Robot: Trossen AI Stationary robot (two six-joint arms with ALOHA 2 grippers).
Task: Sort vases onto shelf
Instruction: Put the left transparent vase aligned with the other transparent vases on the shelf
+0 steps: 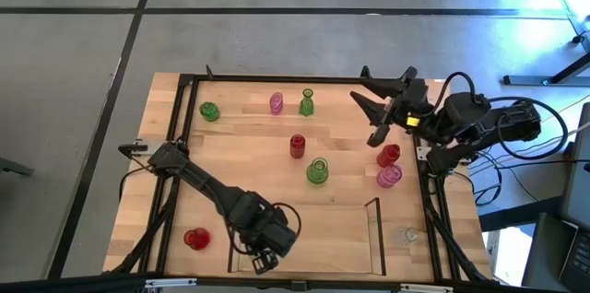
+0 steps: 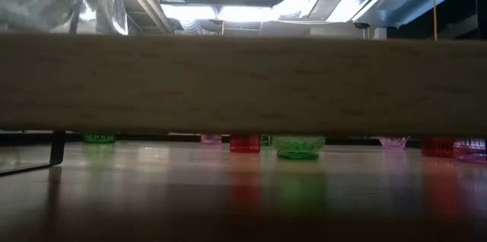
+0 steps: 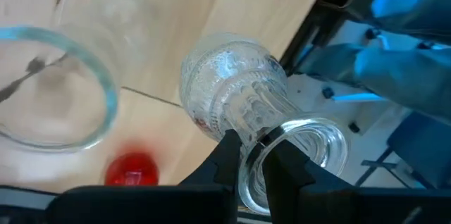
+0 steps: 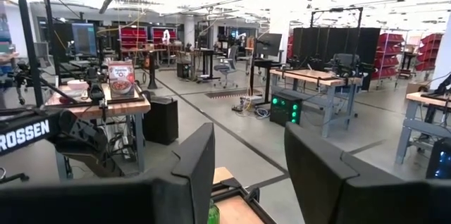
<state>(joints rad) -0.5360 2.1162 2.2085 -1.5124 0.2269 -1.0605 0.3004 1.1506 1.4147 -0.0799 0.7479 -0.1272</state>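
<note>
My left gripper (image 1: 265, 258) is low at the near left corner of the shelf (image 1: 373, 238), shut on a clear ribbed vase (image 3: 232, 86). A second clear vase (image 3: 49, 90) stands right beside it, and a red vase (image 1: 195, 238) sits just left of the shelf. My right gripper (image 1: 373, 109) is open and raised over the far right of the table, touching nothing. Green (image 1: 317, 170), red (image 1: 297, 146) and pink (image 1: 389, 176) vases stand on the table. A clear vase (image 1: 406, 235) stands right of the shelf. My left gripper pinches the clear vase at its mouth rim (image 3: 262, 139), with one finger (image 3: 285, 171) seemingly inside the mouth and the other (image 3: 224, 155) outside on the neck. The vase tilts away from the fingers, body leading. I cannot tell whether its base rests on wood.
Three more vases stand along the far edge: green (image 1: 209, 111), pink (image 1: 276, 102), green (image 1: 306, 102). A red vase (image 1: 388, 155) is under the right arm. A black frame (image 1: 184, 81) rims the tabletop. In the low view a wooden board (image 2: 243, 82) hides all but the vase bases.
</note>
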